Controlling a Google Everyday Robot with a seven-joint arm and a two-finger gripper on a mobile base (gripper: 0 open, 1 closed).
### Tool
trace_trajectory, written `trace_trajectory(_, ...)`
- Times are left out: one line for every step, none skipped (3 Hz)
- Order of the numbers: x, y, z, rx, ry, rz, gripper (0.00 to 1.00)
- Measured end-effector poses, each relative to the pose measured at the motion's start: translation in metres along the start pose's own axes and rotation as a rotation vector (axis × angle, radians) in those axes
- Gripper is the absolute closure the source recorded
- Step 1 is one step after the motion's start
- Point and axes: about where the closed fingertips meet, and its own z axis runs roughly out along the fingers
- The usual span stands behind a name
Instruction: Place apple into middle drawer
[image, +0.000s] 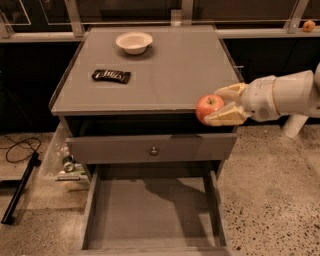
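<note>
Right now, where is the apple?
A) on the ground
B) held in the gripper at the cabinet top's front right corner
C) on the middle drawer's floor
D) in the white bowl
B: the gripper clasps the apple at the front right corner of the cabinet top, above the open middle drawer, whose floor is bare.

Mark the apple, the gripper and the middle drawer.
apple (206, 107): camera view, red front skin.
gripper (221, 106): camera view, midway between fingertips, shut on the apple at the front right corner of the cabinet (165, 75).
middle drawer (150, 212): camera view, bare grey floor.
</note>
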Motion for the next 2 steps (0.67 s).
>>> trace_trajectory(0.0514,0.0501,-0.0051,-0.022,0.049,0.072,1.00)
trace_trajectory(0.0515,0.0502,-0.0049,-0.023,0.049,0.073,1.00)
